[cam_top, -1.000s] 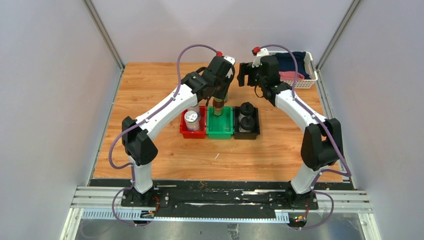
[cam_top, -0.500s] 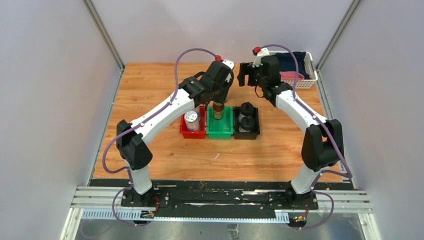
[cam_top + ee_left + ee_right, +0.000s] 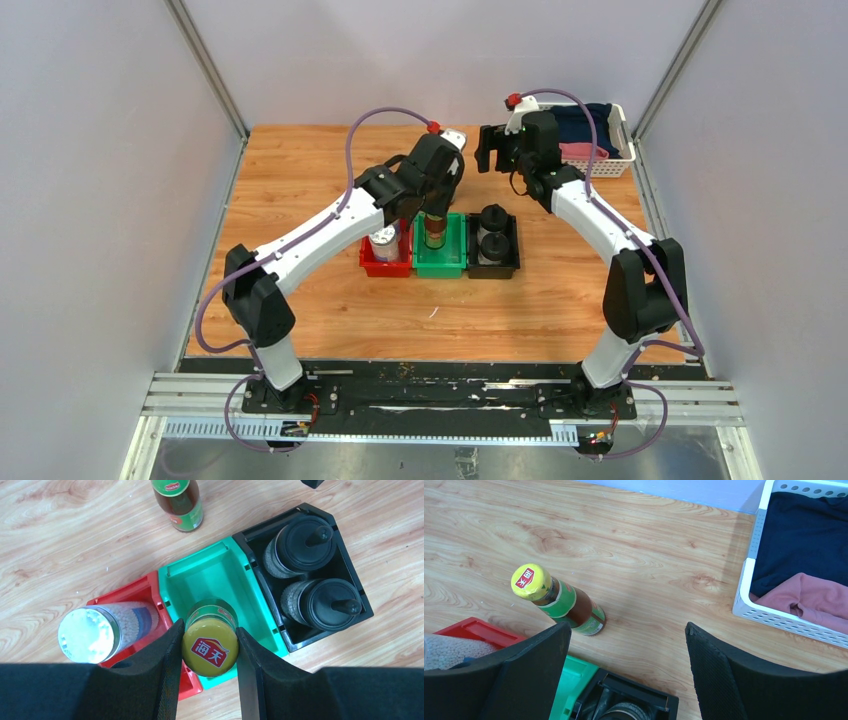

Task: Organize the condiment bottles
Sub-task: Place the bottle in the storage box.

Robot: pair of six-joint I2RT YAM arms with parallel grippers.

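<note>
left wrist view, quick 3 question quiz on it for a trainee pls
1. Multiple choice: the left end effector grips a brown glass bottle with a yellow cap. What colour is the bin directly below it? A red, B green, C black.
2. True or false: the black plastic bin holds two pale bottles with black domed caps.
3. Fill the gap: the second brown yellow-capped bottle stands upright on the ____, outside all the bins.

Key
1. B, the green plastic bin.
2. True.
3. The wooden table.
</note>
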